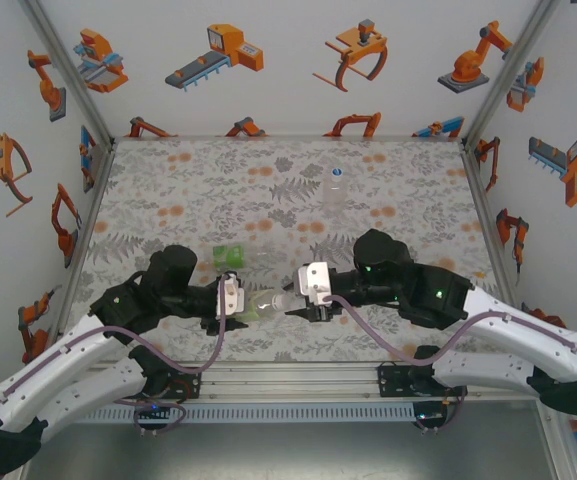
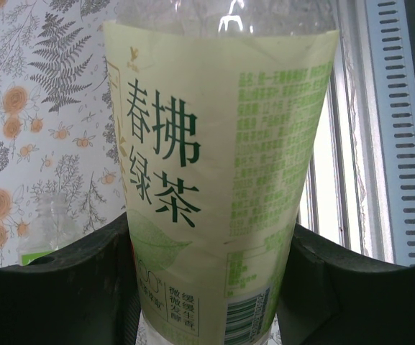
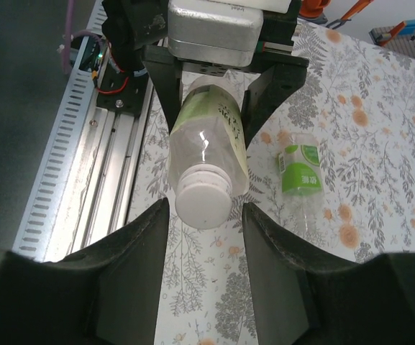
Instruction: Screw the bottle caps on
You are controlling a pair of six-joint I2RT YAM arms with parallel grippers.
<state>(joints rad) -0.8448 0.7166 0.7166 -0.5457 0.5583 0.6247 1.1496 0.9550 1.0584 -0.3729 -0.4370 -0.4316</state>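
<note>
- Cap [image 3: 202, 203]: white, sits on the neck of the pale-label bottle [image 3: 208, 136]. From the right wrist view it looks square on. I cannot tell whether the thread is turned home or only started.
- Pale-label bottle: held lying on its side, above the near edge of the table [image 1: 168, 190], between the two arms. Its neck points at the right arm.
- Left gripper [image 2: 211, 251]: clamped on the labelled body of that bottle, one finger on each flank. It serves as the vice for this step.
- Right gripper [image 3: 205, 219]: jaws apart, one on each side of the cap, with a thin gap on both sides. As far as I can see it has hold of nothing.
- Green-label bottle [image 3: 301, 169]: lies on its side on the table just beyond the held one, with neither arm on it. I cannot make out whether it is capped.
- Unlabelled bottle [image 1: 336, 188]: stands upright towards the far side, well apart from both arms. Its top is too small for me to read a cap.
- My estimate: I am mid-way through one bottle, with the cap placed and the twist not confirmed. The other two are unverified, so I count them as open items. No loose caps seen on the table.
</note>
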